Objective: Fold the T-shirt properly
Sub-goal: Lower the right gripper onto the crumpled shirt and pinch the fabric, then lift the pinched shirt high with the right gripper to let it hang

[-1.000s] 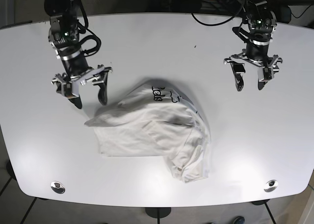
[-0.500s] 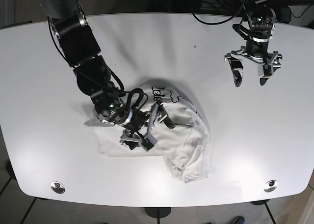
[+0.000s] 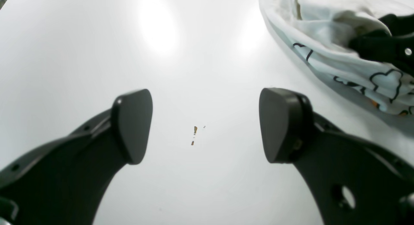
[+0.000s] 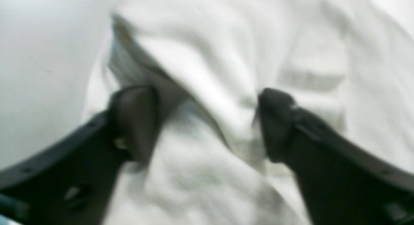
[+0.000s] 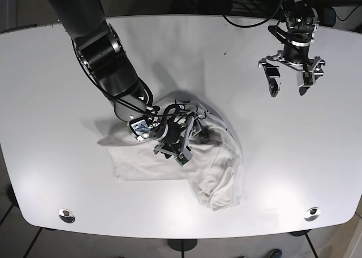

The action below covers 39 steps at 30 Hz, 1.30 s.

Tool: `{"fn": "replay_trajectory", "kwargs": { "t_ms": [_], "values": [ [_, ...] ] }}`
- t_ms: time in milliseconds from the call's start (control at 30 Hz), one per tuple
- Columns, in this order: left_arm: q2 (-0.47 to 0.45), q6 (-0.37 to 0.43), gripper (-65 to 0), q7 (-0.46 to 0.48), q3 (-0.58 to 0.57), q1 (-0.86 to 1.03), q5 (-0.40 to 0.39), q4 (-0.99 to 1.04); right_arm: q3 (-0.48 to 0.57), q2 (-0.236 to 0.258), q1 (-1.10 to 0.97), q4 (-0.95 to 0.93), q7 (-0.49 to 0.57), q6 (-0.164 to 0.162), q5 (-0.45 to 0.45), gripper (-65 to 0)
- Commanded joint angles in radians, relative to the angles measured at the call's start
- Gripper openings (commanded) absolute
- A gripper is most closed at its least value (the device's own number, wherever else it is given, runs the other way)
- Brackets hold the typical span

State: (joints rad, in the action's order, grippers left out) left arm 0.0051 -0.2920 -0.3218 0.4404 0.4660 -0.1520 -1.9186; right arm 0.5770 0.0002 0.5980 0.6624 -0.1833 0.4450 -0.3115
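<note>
The white T-shirt lies crumpled in the middle of the white table, black print showing at its far edge. My right gripper is low on the shirt's middle. In the right wrist view it is open, with a raised fold of the shirt between its fingers; that view is blurred. My left gripper hangs open and empty over bare table at the far right. In the left wrist view it faces bare table, with the shirt's printed edge at the upper right.
The table has rounded edges and two round metal fittings near the front, left and right. Small brown specks lie on the table under my left gripper. Cables hang behind the far edge.
My right arm swung from the table's left onto the shirt and pushed further into its middle. My left gripper shifted slightly toward the far edge, still open.
</note>
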Motion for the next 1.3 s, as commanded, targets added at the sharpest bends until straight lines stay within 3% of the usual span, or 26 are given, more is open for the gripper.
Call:
{"fn": "replay_trajectory", "kwargs": {
  "t_ms": [33,100,133,267,367,600,800,1000,1067,1233,1300],
  "values": [
    [-0.006,0.0,-17.9,0.026,0.002,0.0,-0.011,-0.02,-0.004,-0.009,0.04,0.02,0.032,0.002,-0.01,-44.5],
    [-0.006,0.0,-17.9,0.026,0.002,-0.002,-0.011,-0.02,-0.004,-0.009,0.04,0.023,0.032,0.002,-0.012,-59.8],
    [-0.006,0.0,-17.9,0.026,-0.002,-0.002,-0.011,-0.02,-0.004,-0.009,0.038,0.044,0.024,0.002,-0.012,-63.3],
    [-0.006,0.0,-17.6,0.026,-0.027,0.0,-0.013,-0.022,-0.007,0.065,-0.043,0.314,-0.103,-0.01,-0.021,-62.0],
    [-0.006,0.0,-17.5,0.026,-0.056,0.015,-0.014,-0.022,-0.007,0.119,-0.131,0.601,-0.206,-0.11,-0.019,-62.0],
    [-0.007,-0.002,-17.2,0.029,-0.099,0.02,-0.014,-0.022,-0.039,0.18,-0.295,1.009,-0.356,-0.209,-0.019,-62.0],
    [-0.011,-0.002,-17.2,0.029,-0.099,0.015,-0.014,-0.02,-0.226,0.238,-0.588,1.209,-0.382,-0.211,-0.012,-61.7],
    [-0.014,-0.002,-17.2,0.029,-0.101,0.01,-0.014,-0.017,-0.332,0.241,-0.797,1.221,-0.378,-0.209,-0.012,-61.2],
    [-0.014,-0.002,-17.2,0.029,-0.101,-0.01,-0.013,-0.017,-0.337,0.241,-0.82,1.246,-0.378,-0.209,-0.012,-52.8],
    [-0.014,-0.002,-17.2,0.028,-0.099,-0.02,-0.013,-0.015,-0.332,0.237,-0.814,1.302,-0.378,-0.208,-0.012,-9.7],
    [-0.014,-0.002,-17.2,0.028,-0.099,-0.02,-0.013,-0.015,-0.332,0.232,-0.76,1.299,-0.381,-0.206,-0.012,-5.1]
  ]
}}
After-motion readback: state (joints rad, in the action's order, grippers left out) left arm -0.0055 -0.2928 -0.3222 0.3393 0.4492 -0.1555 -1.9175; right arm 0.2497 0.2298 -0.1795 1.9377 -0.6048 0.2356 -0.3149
